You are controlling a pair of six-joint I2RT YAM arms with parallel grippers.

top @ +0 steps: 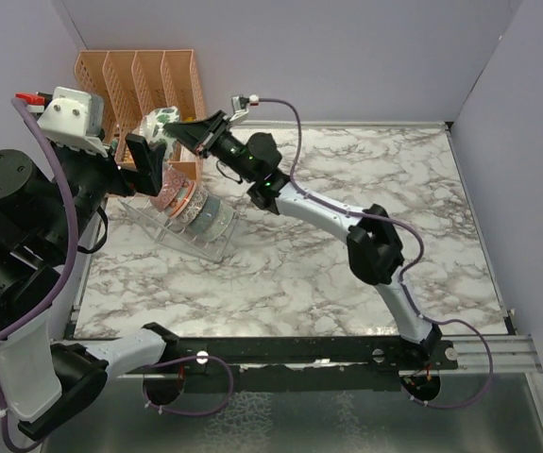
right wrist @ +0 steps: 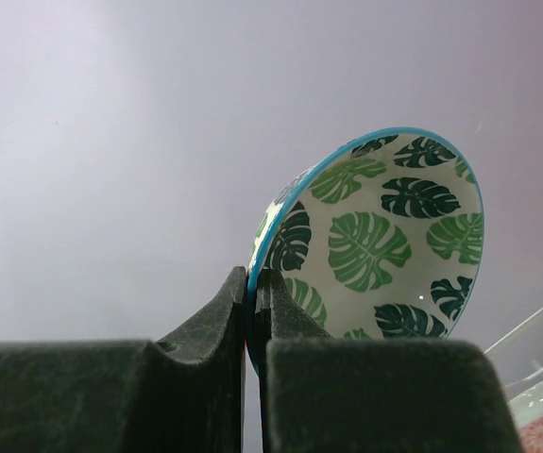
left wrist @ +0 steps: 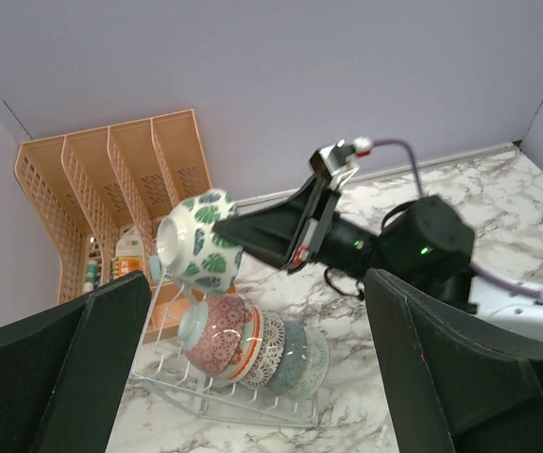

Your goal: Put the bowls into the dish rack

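My right gripper (right wrist: 252, 294) is shut on the blue rim of a white bowl with green leaf patterns (right wrist: 384, 236). It holds this bowl tilted in the air above the left end of the clear dish rack (left wrist: 243, 404). The same bowl shows in the top view (top: 161, 123) and the left wrist view (left wrist: 198, 247). The rack holds a red-orange patterned bowl (left wrist: 219, 332), a pale lacy bowl (left wrist: 269, 347) and a blue-grey bowl (left wrist: 295, 359), all on edge. My left gripper (left wrist: 257, 293) is open and empty, raised left of the rack (top: 200, 236).
A tall orange perforated organizer (top: 144, 80) stands against the back wall, behind the rack, with small items in its base (left wrist: 125, 255). Purple walls close the back and sides. The right arm (top: 328, 212) stretches across the marble table (top: 359, 301).
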